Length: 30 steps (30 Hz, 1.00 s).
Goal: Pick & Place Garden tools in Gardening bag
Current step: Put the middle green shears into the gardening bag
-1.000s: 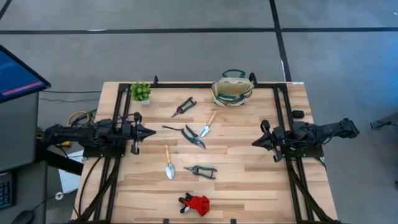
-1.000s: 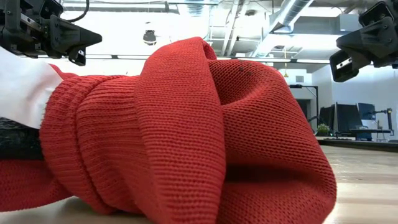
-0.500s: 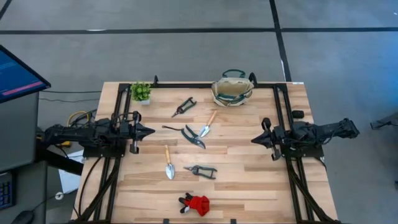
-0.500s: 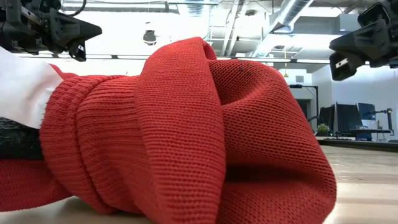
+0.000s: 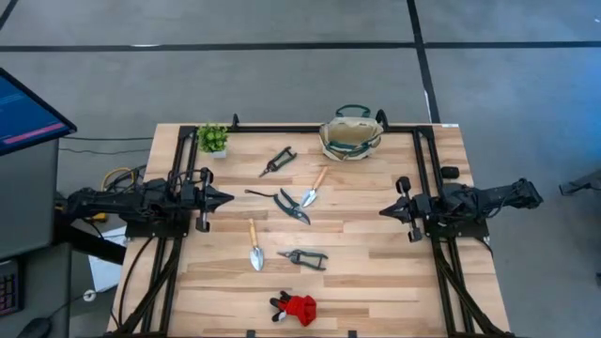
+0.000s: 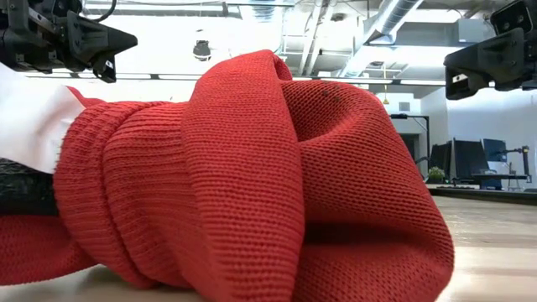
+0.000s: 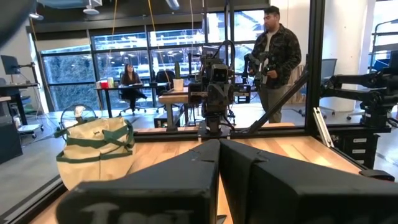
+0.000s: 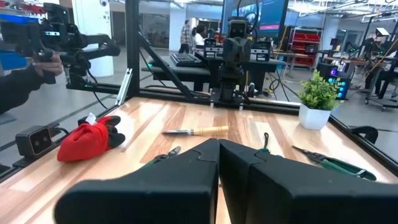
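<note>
Several garden tools lie flat on the wooden table: pruners [image 5: 278, 161], a wooden-handled trowel [image 5: 315, 186], shears [image 5: 293, 207], a second trowel [image 5: 254, 245], more pruners [image 5: 303, 256] and a red-and-black bundle [image 5: 296, 307] near the front edge, which fills the low view [image 6: 252, 184]. The beige gardening bag [image 5: 350, 134] stands at the far edge, right of centre. My left gripper [image 5: 230, 198] is shut and empty, held above the table's left side. My right gripper [image 5: 382, 212] is shut and empty, above the right side.
A small green potted plant [image 5: 212, 139] stands at the far left corner. Black frame rails [image 5: 418, 178] run along the table's sides and far edge. People stand and sit in the room beyond the table, as the left wrist view shows [image 7: 273, 56].
Both grippers have stayed at about the same height above the table. My right gripper has tipped its fingertips up, closer to level. The tools and the bag have stayed where they were.
</note>
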Tool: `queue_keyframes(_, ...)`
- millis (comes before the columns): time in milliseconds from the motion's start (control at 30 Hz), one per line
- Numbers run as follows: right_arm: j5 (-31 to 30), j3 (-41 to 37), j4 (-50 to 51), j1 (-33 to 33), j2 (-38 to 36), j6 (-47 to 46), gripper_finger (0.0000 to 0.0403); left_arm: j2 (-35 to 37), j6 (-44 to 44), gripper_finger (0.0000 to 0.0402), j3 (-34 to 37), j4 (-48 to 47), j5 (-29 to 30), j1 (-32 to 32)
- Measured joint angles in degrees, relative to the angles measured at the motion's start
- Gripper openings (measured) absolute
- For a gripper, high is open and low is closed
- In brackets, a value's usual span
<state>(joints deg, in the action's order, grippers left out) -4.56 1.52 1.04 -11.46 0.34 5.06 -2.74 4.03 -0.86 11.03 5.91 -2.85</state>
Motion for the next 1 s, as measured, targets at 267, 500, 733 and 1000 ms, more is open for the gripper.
queue_keyframes(267,-0.3,0.0,-0.5,0.0,0.0,-0.3,0.0001,0.0,0.0,0.0002,0.0,0.3,0.0,0.0)
queue_keyframes(500,-0.1,0.0,0.1,0.0,0.0,-8.1,0.0001,0.0,-3.6,0.0002,0.0,0.3,0.0,0.0)
queue_keyframes(733,0.1,0.0,0.3,-0.2,0.0,-8.1,0.0001,0.0,-3.0,0.0002,0.0,0.3,0.0,0.0)
queue_keyframes(1000,0.2,0.0,0.4,-0.1,0.0,-8.1,0.0001,0.0,-3.0,0.0002,0.0,0.3,0.0,0.0)
